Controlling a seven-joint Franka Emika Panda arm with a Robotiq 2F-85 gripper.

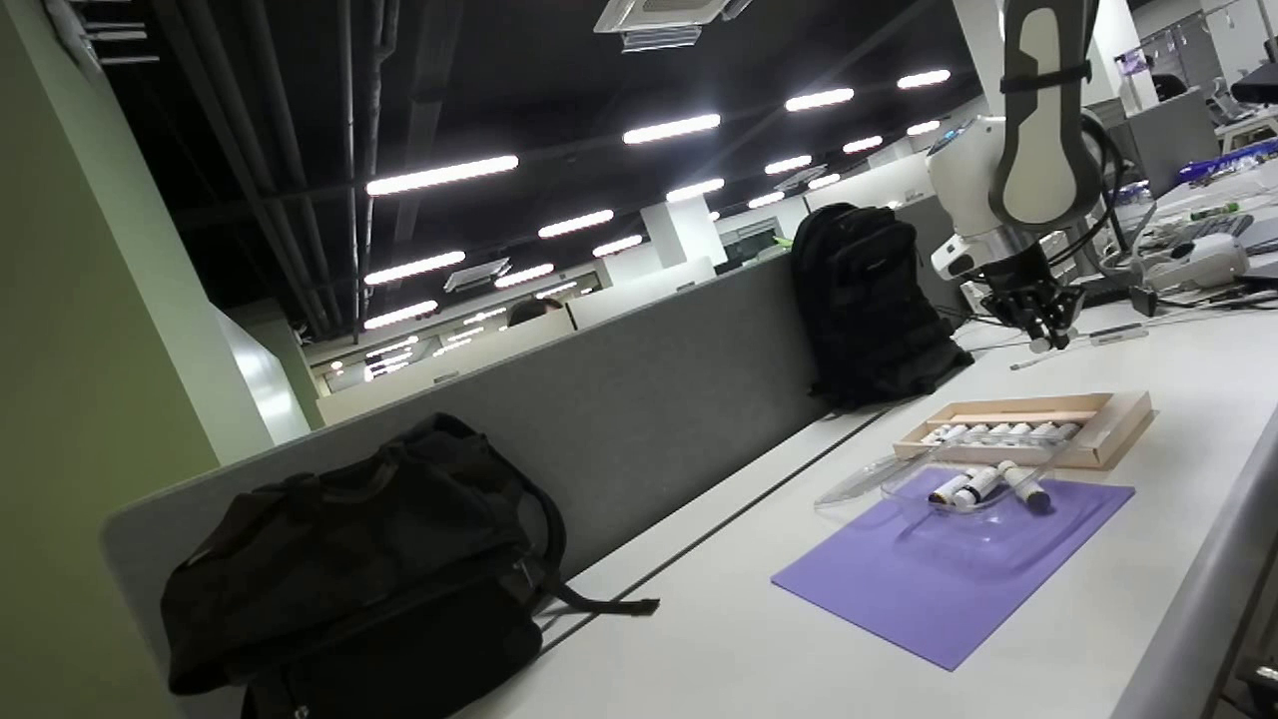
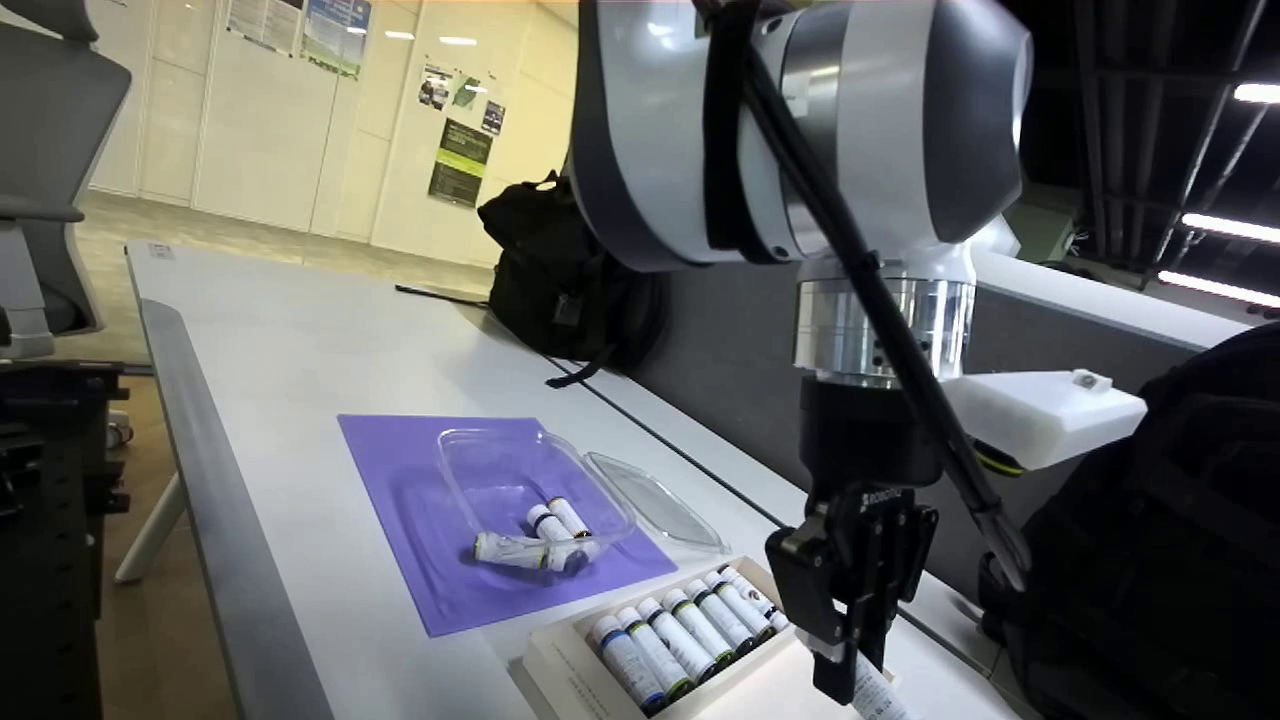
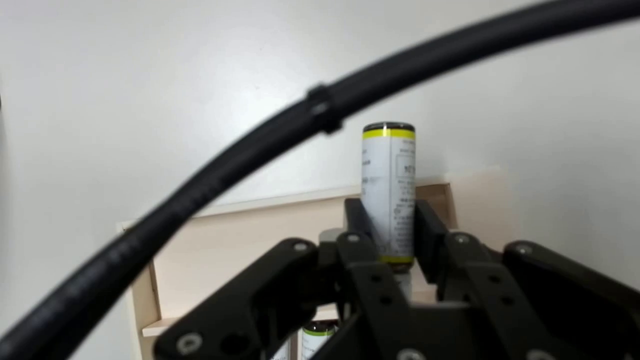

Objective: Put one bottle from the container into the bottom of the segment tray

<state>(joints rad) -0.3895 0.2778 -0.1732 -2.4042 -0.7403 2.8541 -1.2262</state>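
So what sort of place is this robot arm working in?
Probably an open-plan office or lab: a grey partition runs along the white table, an office chair stands nearby, and strip lights shine overhead.

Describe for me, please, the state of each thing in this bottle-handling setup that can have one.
Held bottle: gripped in the air, not yet placed
Gripper: closed on that bottle
Clear container: open, on the purple mat
Three bottles: lying in the container
Lid: off, beside the container
Segment tray: uncovered
Row of bottles: lying side by side in one tray compartment
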